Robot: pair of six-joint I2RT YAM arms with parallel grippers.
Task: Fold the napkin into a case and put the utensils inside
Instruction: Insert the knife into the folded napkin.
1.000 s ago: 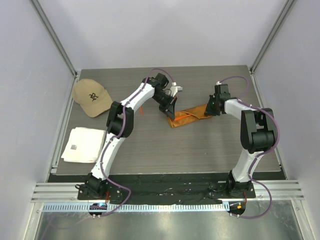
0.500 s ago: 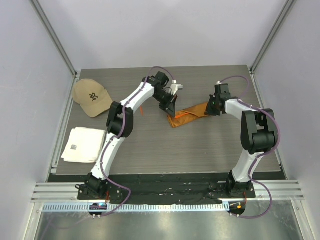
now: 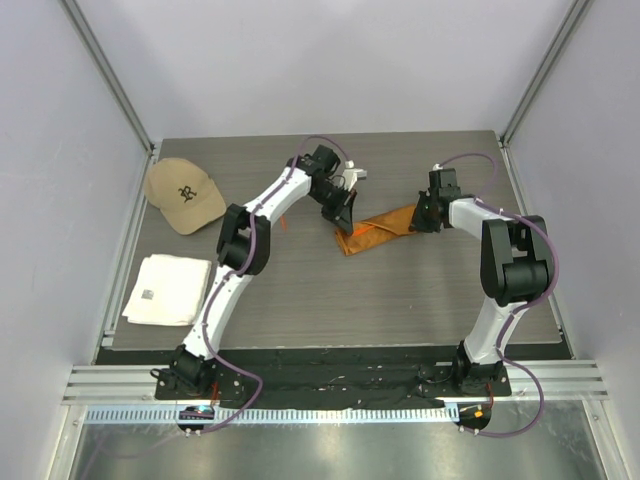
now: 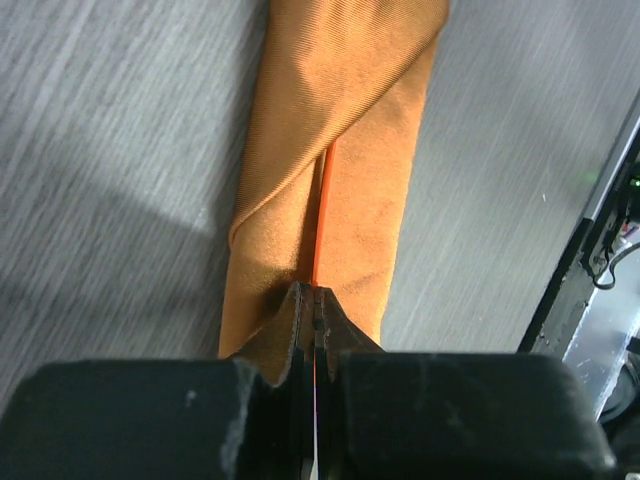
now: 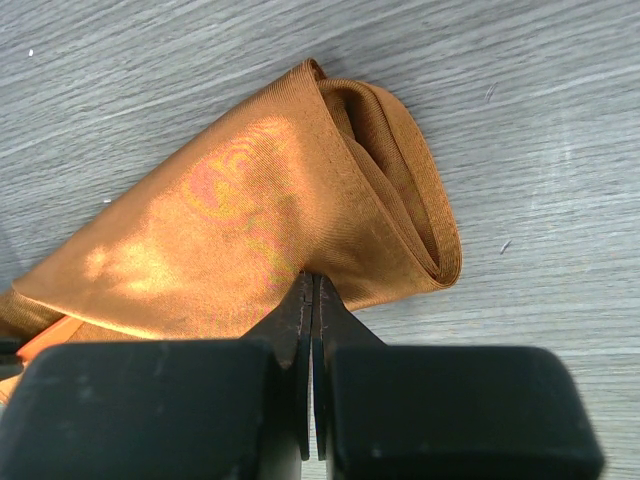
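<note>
My top camera sits high behind my bases, looking down on the whole desk [image 3: 400, 300]; my wrist cameras peer closely past my left pincer [image 4: 314, 300] and right pincer [image 5: 312, 295] at opposite ends of one napkin [image 3: 378, 228]; all three share it.

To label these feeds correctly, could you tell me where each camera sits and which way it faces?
Top external: above and behind the arm bases, looking down at the table; both arms show whole, left gripper and right gripper at the napkin's ends.
Left wrist: on the left arm, looking along the napkin; its shut fingers pinch a utensil.
Right wrist: on the right arm, facing the napkin's folded end; its shut fingers show.
Shared: both wrist views see the napkin, from opposite ends.
</note>
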